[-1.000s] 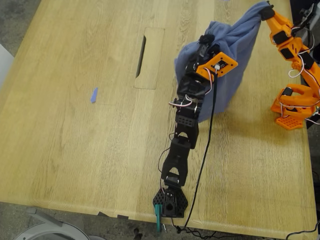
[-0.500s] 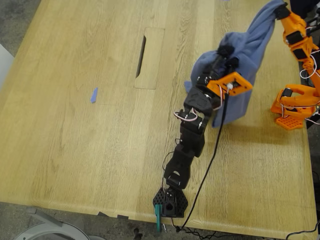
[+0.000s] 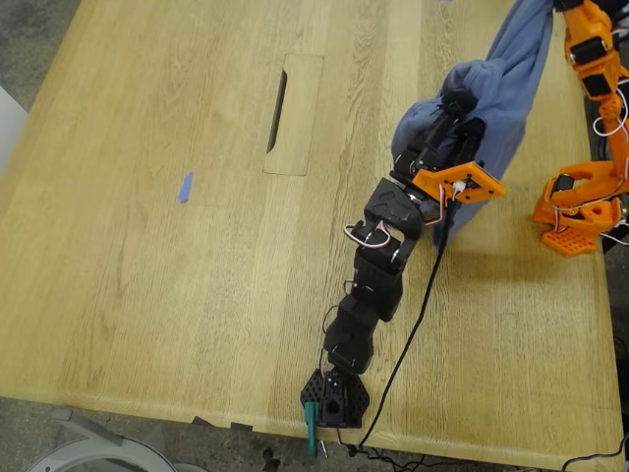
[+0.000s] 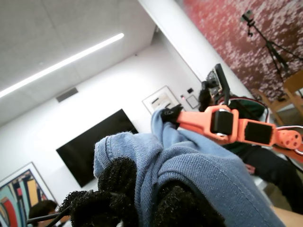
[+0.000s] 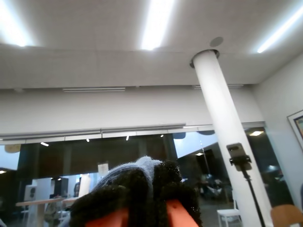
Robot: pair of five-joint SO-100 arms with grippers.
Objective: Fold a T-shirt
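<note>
The slate-blue T-shirt [image 3: 503, 84] hangs bunched in the air above the table's far right in the exterior view, held by both grippers. My first gripper [image 3: 456, 102], on the black arm, is shut on a lower fold of it; the first wrist view shows blue cloth [image 4: 199, 165] pinched between its black foam pads [image 4: 118, 182]. My second gripper [image 3: 550, 6], on the orange arm, is shut on the shirt's top end at the picture's upper edge. It also shows in the first wrist view [image 4: 168, 115]. The second wrist view shows cloth [image 5: 124, 171] in its pads [image 5: 166, 182]. The chest print is hidden.
The wooden table [image 3: 147, 295] has a dark slot [image 3: 278, 110] in an inset panel and a tiny blue scrap [image 3: 185, 187] at the exterior view's left. The black arm's base [image 3: 334, 398] stands at the near edge and the orange arm's base [image 3: 578, 211] at the right, with a black cable [image 3: 408, 324].
Both grippers have moved toward the exterior view's right with the T-shirt. The shirt is drawn narrower and lifted higher off the table.
</note>
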